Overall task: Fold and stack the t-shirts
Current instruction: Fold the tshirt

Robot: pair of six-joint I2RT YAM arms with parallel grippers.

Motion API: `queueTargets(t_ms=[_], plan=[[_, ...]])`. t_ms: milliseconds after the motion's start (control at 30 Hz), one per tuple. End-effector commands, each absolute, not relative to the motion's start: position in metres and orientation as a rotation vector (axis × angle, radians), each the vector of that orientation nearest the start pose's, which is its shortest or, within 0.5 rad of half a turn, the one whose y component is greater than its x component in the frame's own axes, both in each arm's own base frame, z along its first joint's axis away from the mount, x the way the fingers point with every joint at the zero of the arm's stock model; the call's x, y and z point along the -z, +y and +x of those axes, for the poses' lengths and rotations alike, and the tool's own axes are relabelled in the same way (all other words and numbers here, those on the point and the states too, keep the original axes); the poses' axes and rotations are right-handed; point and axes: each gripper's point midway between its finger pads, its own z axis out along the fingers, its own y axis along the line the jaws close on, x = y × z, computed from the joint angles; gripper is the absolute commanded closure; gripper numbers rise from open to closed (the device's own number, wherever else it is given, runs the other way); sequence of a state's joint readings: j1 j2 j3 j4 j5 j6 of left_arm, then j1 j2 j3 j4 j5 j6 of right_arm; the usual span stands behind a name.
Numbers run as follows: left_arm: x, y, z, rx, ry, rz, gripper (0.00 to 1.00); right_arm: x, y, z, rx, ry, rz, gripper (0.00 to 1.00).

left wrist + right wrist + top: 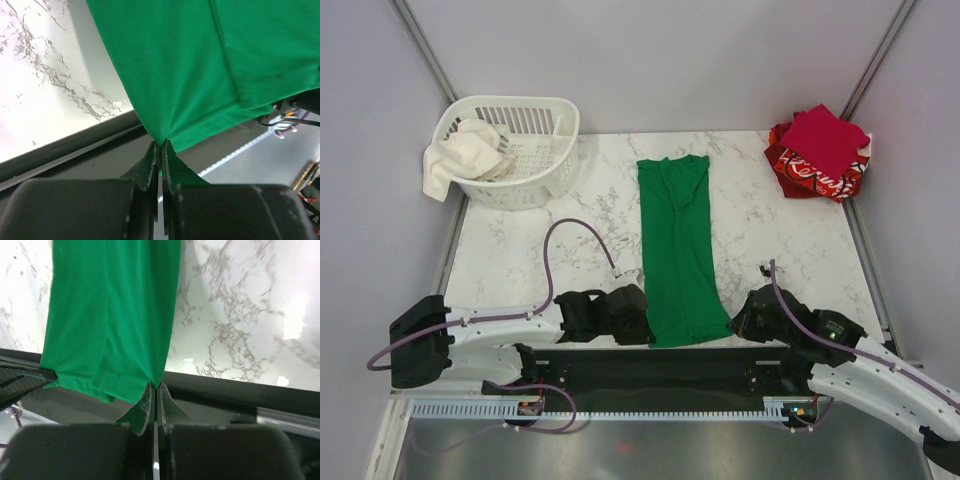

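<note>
The bright green t-shirt (678, 245) lies folded into a long narrow strip down the middle of the marble table, collar end at the far side. My left gripper (638, 318) is shut on its near left corner (161, 134). My right gripper (745, 322) is shut on its near right corner (155, 377). The near hem hangs slightly over the black front rail. The crimson t-shirt (823, 138) lies folded on top of the red t-shirt with white print (810, 178) at the far right corner.
A white slatted basket (525, 150) stands at the far left with a white cloth (455, 160) hanging over its rim. A purple cable (575, 235) loops over the table left of the green shirt. Grey walls close in the table.
</note>
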State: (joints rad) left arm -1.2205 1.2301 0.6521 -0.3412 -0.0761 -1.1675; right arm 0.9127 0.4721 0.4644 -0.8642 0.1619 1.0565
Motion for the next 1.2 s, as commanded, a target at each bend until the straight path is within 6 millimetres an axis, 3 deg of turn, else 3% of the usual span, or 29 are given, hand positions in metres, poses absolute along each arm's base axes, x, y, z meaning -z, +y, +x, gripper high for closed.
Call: queueTargets(t_ms=[0,200,367,500,633,833,1167], plan=[[-0.110,-0.307,0.086,0.918,2.652,-0.021,0.98,-0.137,0.135,0.124,-0.570,2.421,0.217,1.00],[-0.155,-0.303,0.117,0.851,2.524,-0.005,0.98,-0.156,0.147,0.159,-0.383,2.395,0.107,1.00],[-0.165,-0.293,0.156,0.817,2.504,-0.023,0.98,-0.165,0.165,0.189,-0.310,2.386,0.047,1.00],[-0.187,-0.289,0.193,0.818,2.455,-0.024,0.98,-0.172,0.172,0.217,-0.296,2.389,0.046,1.00],[-0.182,-0.284,0.230,0.767,2.474,-0.020,0.98,-0.175,0.172,0.247,-0.275,2.383,0.052,1.00],[-0.178,-0.288,0.269,0.748,2.496,0.009,0.98,-0.168,0.177,0.286,-0.235,2.414,0.020,1.00],[-0.144,-0.292,0.321,0.673,2.567,0.007,0.98,-0.135,0.178,0.339,-0.183,2.485,0.019,1.00]])
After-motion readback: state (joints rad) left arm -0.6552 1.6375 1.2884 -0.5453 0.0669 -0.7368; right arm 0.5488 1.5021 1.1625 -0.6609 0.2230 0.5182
